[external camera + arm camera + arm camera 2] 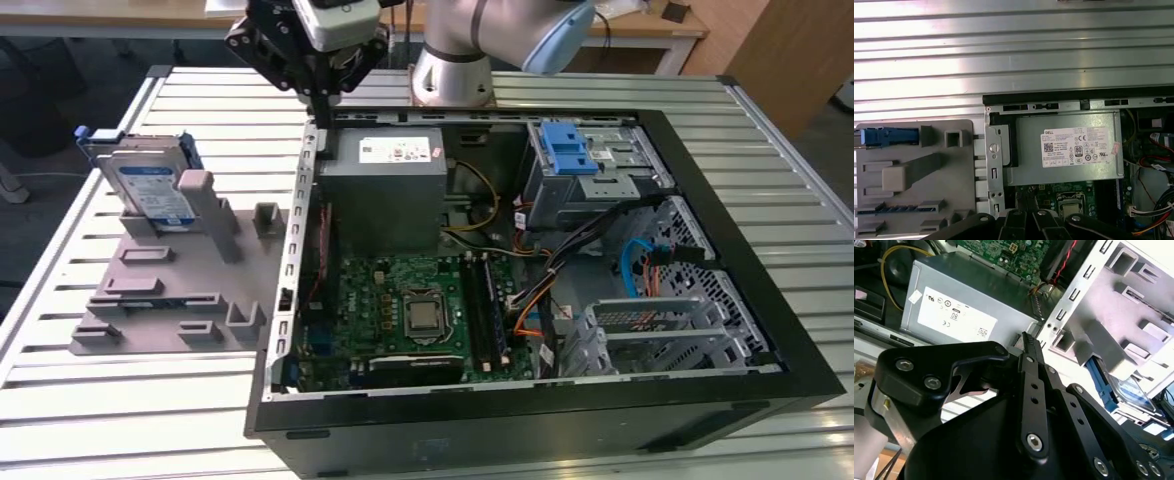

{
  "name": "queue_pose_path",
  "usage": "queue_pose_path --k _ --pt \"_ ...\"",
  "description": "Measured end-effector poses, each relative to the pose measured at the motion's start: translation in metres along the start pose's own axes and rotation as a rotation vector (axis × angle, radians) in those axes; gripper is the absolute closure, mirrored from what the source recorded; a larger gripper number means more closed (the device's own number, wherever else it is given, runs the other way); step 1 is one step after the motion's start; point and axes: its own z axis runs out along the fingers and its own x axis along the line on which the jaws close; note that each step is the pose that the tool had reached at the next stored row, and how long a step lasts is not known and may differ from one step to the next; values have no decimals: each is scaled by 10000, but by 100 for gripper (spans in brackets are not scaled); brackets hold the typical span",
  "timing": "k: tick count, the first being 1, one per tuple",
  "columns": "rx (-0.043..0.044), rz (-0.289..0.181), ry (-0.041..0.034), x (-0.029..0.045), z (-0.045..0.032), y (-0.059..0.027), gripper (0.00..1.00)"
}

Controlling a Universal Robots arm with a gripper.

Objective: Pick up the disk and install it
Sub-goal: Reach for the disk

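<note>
The disk (150,190), silver with a white-and-blue label and blue rails, stands on edge in a grey holder (167,295) on the table, at the exterior view's left of the open computer case (534,400). The second wrist view shows its blue rail and label (1130,392), and the first wrist view shows it edge-on (889,136). My gripper (322,98) hangs above the case's far left corner, well apart from the disk. Its black fingers (1027,347) meet at a point and hold nothing.
Inside the case a grey power supply box (387,170) with a white sticker lies just under the gripper. A drive cage with a blue ridged tab (574,155) sits at the far right, and the motherboard (414,310) and cables (641,265) lie nearer. The table is slatted metal (134,400).
</note>
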Motion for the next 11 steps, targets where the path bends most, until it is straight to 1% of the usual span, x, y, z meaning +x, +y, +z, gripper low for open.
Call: queue_pose_path --k 11 --pt "-1 0 0 174 -1 -2 89"
